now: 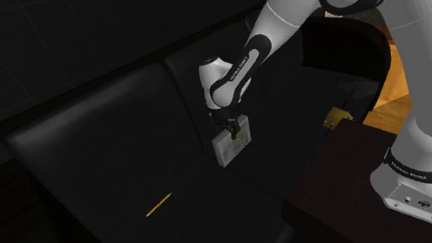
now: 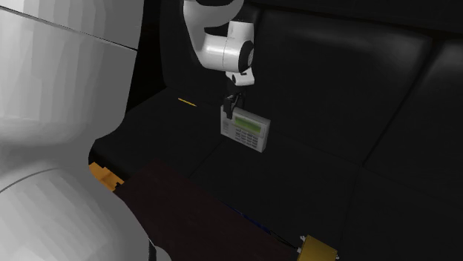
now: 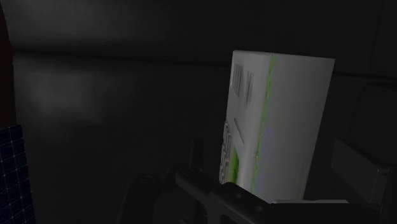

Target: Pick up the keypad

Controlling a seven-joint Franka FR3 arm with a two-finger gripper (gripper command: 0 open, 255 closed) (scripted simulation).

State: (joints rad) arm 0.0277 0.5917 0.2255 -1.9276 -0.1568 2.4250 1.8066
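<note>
Where the white arm reaches up and left in the shoulder view, the claw point(image 1: 228, 128) is seen closed on the top edge of the keypad point(image 1: 233, 144), which hangs at mid-frame before the seat of a black sofa point(image 1: 93, 134); a thin yellow stick point(image 1: 158, 206) is laid on the cushion at lower left. In the second exterior view, the keypad point(image 2: 248, 131) is shown just above centre, tilted, its green screen and keys faced toward the camera, gripped at its upper left corner. In the wrist view, the keypad point(image 3: 280, 127) is clasped edge-on by the claw.
</note>
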